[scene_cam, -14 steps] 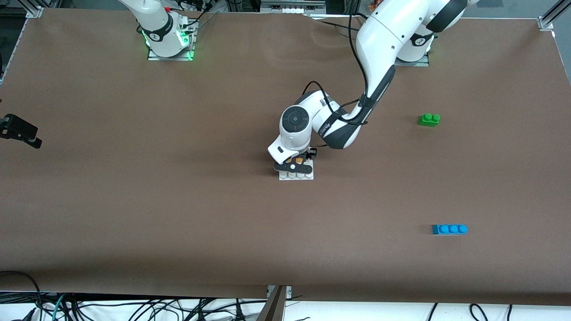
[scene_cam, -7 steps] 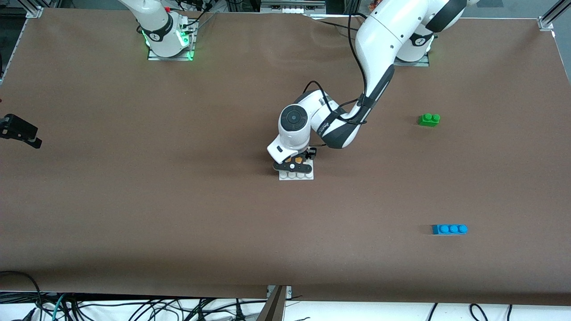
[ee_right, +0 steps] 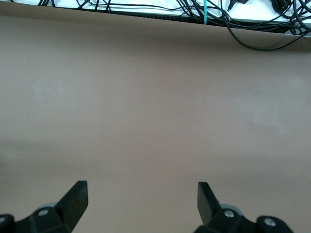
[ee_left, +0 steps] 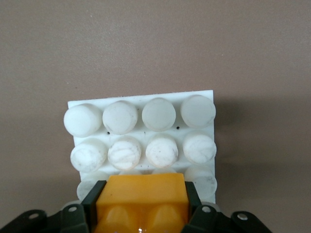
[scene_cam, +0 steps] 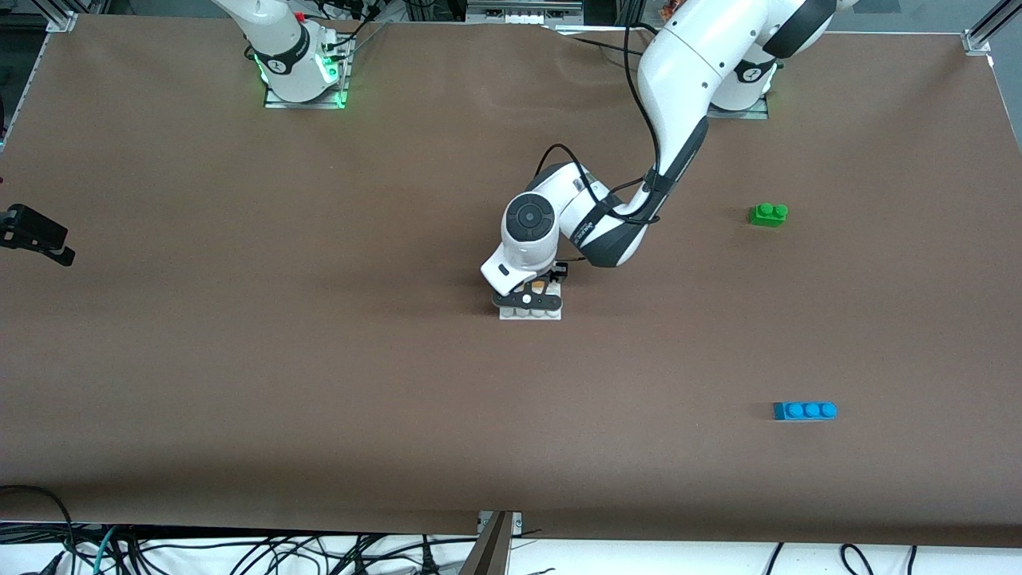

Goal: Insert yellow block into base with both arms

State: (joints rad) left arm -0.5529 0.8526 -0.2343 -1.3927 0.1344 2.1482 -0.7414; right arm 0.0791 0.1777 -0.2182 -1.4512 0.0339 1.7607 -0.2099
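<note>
The left gripper (ee_left: 142,213) is clamped on the small yellow-orange plastic two-stud block (ee_left: 142,200), one black finger (ee_left: 92,201) pressed to each side of it; it holds the block low over the flat white square studded plastic base (ee_left: 141,102), above the stud rows on the side of the plate toward the robots' bases, and whether the block already touches the studs cannot be told; in the front view the gripper (scene_cam: 528,297) covers most of the base (scene_cam: 530,314), leaving only the row of studs nearest the front camera bare, with a sliver of yellow block (scene_cam: 539,285) showing between the fingers; the white left arm (scene_cam: 671,72) reaches down to it from its own base.

Well apart from this gripper, toward the left arm's end of the brown table (scene_cam: 239,359), sit a small green two-stud brick (scene_cam: 768,213) and, nearer the front camera, a longer blue three-stud brick (scene_cam: 805,410).

The right gripper (ee_right: 142,201) waits with its fingers spread apart over bare table at the right arm's end; it shows at the edge of the front view (scene_cam: 36,233).
</note>
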